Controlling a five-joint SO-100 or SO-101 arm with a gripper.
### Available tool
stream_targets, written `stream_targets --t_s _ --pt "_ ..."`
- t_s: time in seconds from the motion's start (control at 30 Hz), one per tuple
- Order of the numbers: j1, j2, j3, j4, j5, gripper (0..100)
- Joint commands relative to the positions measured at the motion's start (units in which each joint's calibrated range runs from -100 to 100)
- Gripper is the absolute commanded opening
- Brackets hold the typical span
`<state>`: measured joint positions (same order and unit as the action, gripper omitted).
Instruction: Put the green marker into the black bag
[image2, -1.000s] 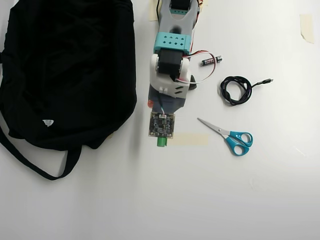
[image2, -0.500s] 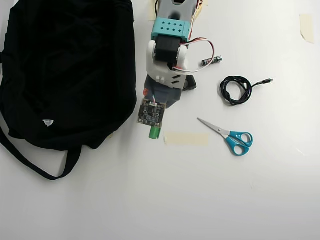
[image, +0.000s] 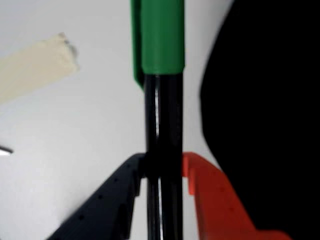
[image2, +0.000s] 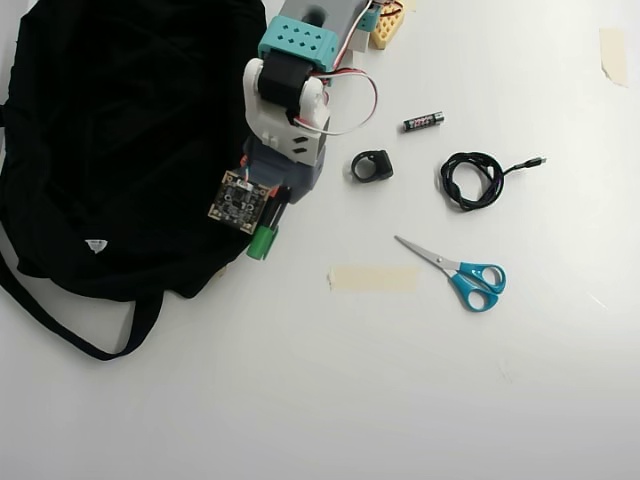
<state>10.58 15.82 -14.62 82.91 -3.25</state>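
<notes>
Change since the earlier overhead frames: the arm has swung toward the left of the view, carrying the marker from over the strip of beige masking tape (image2: 372, 278) to the right edge of the bag; the tape now lies fully uncovered, and a small black ring-shaped part (image2: 371, 166) shows on the table where the arm had covered it.

Left to right, overhead view. The large soft black fabric bag (image2: 120, 140) fills the upper left, its long black strap (image2: 70, 325) looping onto the white table (image2: 330, 400) below it, a small white logo (image2: 95, 244) near its lower edge. At the bag's right edge sits the two-finger gripper (image2: 262, 222), under the wrist camera board. It is pinching the slim black-barrelled marker with the bright green cap (image2: 263, 242); the cap pokes out past the board, just over the bag's rim.

Wrist view: the marker (image: 161, 100) runs vertically, its barrel clamped between a black finger (image: 107, 200) on the left and an orange finger (image: 215, 200) on the right. The bag (image: 270, 100) fills the right side, tape (image: 35, 67) at the upper left.

Open room: bare table below and to the lower right of the gripper. Further right lie a small black battery (image2: 423, 122), a coiled black cable (image2: 472, 180) and blue-handled scissors (image2: 455, 272), all well apart from the arm.

Pose: the arm reaches down from the top edge, angled toward lower left, teal link (image2: 300, 42) above the white wrist housing (image2: 285, 110).
</notes>
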Motion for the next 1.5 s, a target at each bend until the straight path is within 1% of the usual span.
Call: stream_targets --t_s 0.0,0.17,0.37,0.63,0.8,0.93,1.1,1.13,1.17,1.27,1.47 --pt "2.5 -5.4 -0.1 -0.7 -0.1 2" --pt "6.2 -7.8 2.4 -0.8 -0.2 2" --pt "10.0 -11.8 8.9 -4.0 -0.2 2" --pt "16.7 -14.1 9.7 -4.2 -0.1 2" --pt "23.4 -20.2 15.5 -4.2 0.3 2" --pt "27.6 -20.5 15.5 -4.0 -0.2 2" --pt "36.0 -19.2 15.5 -4.4 -0.3 2" --pt "38.0 -19.1 16.1 -7.6 -0.3 2" --pt "39.2 -19.1 19.1 -13.3 -0.3 2" --pt "40.7 -19.1 26.1 -22.3 -0.3 3" --pt "41.9 -17.1 27.5 -23.2 -0.2 3"
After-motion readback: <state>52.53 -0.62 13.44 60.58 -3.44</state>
